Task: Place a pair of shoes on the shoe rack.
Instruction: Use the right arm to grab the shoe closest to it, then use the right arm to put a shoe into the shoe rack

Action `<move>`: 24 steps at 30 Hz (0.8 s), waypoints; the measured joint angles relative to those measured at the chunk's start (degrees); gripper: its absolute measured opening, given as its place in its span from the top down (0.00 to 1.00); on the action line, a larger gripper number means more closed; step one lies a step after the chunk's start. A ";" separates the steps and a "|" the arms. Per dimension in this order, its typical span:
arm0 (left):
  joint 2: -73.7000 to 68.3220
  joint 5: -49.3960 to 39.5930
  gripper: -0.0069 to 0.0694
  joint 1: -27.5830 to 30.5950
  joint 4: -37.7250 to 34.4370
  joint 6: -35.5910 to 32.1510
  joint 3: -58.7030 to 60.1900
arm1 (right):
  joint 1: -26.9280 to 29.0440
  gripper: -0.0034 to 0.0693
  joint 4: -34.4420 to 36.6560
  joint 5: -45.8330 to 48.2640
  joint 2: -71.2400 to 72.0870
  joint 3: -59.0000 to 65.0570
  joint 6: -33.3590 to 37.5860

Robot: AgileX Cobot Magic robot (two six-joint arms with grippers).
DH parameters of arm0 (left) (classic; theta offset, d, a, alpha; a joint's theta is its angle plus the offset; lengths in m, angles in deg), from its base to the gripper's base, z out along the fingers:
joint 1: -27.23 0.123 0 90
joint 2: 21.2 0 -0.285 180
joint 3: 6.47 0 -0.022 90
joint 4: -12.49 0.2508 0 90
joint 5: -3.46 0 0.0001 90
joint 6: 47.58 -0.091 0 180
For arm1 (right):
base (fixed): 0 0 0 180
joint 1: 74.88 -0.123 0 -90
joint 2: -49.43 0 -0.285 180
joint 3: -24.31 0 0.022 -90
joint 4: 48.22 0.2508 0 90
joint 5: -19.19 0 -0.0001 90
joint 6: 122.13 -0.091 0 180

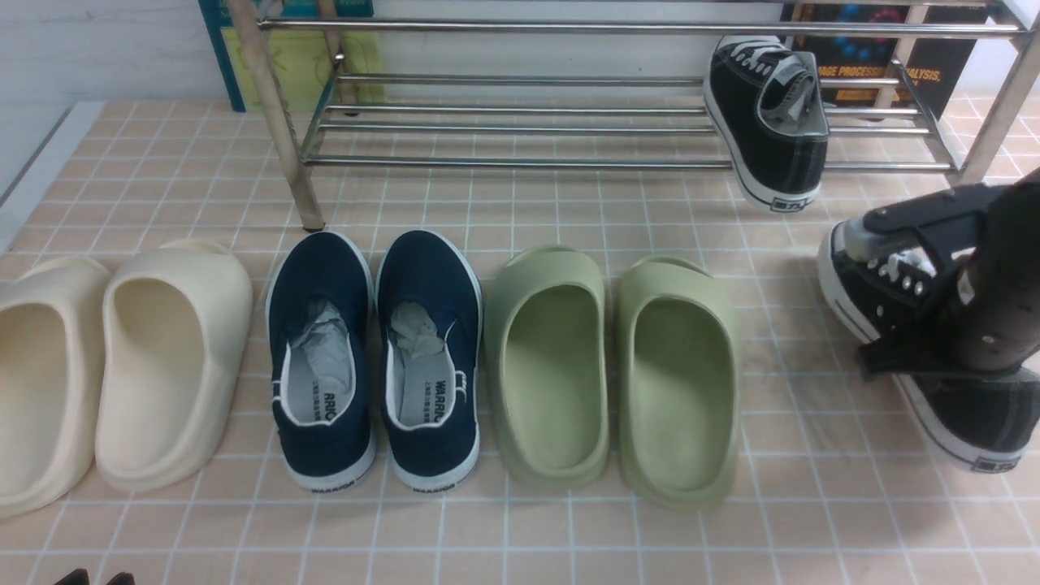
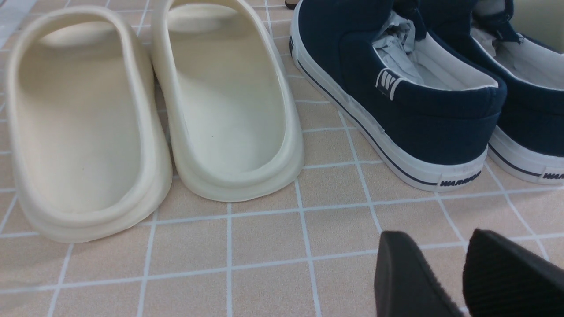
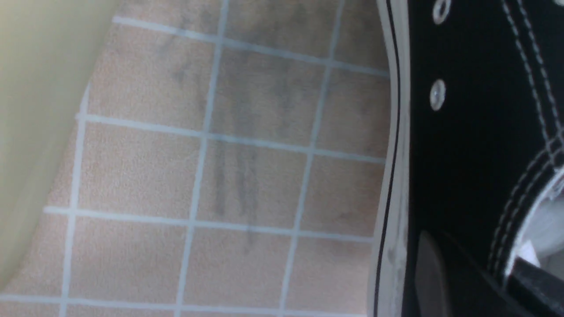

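Sneakers first: where do we find the two of them?

We see them split. One black sneaker (image 1: pixel 768 122) sits on the shoe rack (image 1: pixel 520 128) near its right end. It is tilted across the lower bars, with its heel hanging out past the front bar. The second sneaker (image 1: pixel 975 414) is held just above the tiled floor (image 1: pixel 520 528) at the far right, beside the green slippers (image 1: pixel 552 276) but not touching them.

And the hands?

We find the right gripper (image 1: pixel 898 357) down on that second sneaker, jaws pressed together on its side wall by the eyelets. The left gripper (image 2: pixel 440 259) hovers low over bare tiles, near the heels of the navy slip-ons (image 2: pixel 396 110) and the cream slippers (image 2: pixel 229 110). Its fingertips are apart and pinch nothing.
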 joint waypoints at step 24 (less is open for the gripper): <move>0.00 0.00 0.60 0.00 0.00 0.00 0.00 | 6.89 0.96 -5.69 -5.39 -16.10 -26.87 7.02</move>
